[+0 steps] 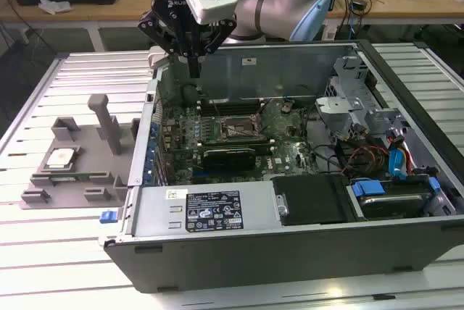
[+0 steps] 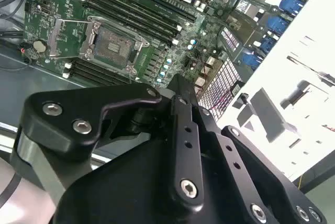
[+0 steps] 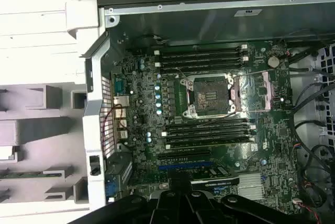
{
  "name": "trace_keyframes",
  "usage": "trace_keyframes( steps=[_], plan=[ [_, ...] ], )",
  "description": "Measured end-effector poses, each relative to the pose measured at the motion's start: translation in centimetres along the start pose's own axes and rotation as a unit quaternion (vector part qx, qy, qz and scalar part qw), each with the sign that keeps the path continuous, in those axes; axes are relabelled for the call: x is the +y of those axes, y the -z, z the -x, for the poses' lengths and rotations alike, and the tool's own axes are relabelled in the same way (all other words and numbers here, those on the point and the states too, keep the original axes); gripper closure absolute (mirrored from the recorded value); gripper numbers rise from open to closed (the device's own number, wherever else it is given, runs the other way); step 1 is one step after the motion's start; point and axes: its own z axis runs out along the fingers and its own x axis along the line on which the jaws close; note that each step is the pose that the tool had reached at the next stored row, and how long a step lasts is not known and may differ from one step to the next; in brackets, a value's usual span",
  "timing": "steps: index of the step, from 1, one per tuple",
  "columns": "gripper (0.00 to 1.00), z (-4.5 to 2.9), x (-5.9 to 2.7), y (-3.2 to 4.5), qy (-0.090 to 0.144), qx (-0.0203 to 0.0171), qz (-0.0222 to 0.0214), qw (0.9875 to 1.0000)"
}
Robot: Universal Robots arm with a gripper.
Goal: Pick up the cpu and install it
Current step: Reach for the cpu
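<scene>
The cpu (image 1: 61, 158), a flat silver square with a pale rim, lies in a grey fixture tray (image 1: 80, 179) on the table at the exterior view's left, outside the open computer case (image 1: 290, 252). My gripper (image 1: 194, 71) hangs above the case's back corner nearest that tray, fingers pressed together and pointing down, with nothing seen between them. The gripper (image 3: 177, 180) points down over the motherboard in both wrist views, its tips (image 2: 179, 81) together. The cpu socket (image 3: 209, 96) stands open and bare, its metal frame (image 3: 259, 90) flipped aside. The same socket (image 2: 112, 46) appears in the second wrist view.
Black memory slots (image 3: 201, 59) flank the socket on both sides. A long black expansion card (image 1: 228, 154) sits in front of the socket. Cables and a drive cage (image 1: 362, 118) fill the case at the exterior view's right. The fixture tray has upright grey posts (image 1: 105, 122).
</scene>
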Motion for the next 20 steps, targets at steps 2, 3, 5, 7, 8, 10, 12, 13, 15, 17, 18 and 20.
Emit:
trace_keyframes(
  steps=[2, 3, 5, 7, 8, 10, 12, 13, 15, 17, 18, 20],
  plan=[
    [0.89, 0.00, 0.00, 0.00, 0.000, 0.0000, 0.0000, 1.0000],
    [0.89, 0.00, 0.00, 0.00, 0.000, 0.0000, 0.0000, 1.0000],
    [0.89, 0.00, 0.00, 0.00, 0.000, 0.0000, 0.0000, 1.0000],
    [0.89, 0.00, 0.00, 0.00, 0.000, 0.0000, 0.0000, 1.0000],
    [0.89, -0.02, 0.00, 0.00, 0.000, 0.0000, 0.0000, 1.0000],
    [0.89, -0.29, -0.02, 0.01, 0.000, 0.0000, -0.0001, 1.0000],
    [0.89, -0.56, -0.04, 0.02, 0.000, 0.0000, 0.0000, 1.0000],
    [0.89, -0.74, -0.05, 0.02, 0.000, 0.0000, 0.0000, 1.0000],
    [0.89, -1.21, -0.09, 0.03, 0.000, 0.0000, 0.0000, 1.0000],
    [0.89, -1.76, -0.13, 0.05, 0.000, 0.0000, 0.0000, 1.0000],
    [0.89, -1.95, -0.14, 0.05, 0.000, 0.0000, 0.0000, 1.0000],
    [0.89, -2.17, -0.16, 0.05, 0.000, 0.0000, 0.0000, 1.0000]
  ],
)
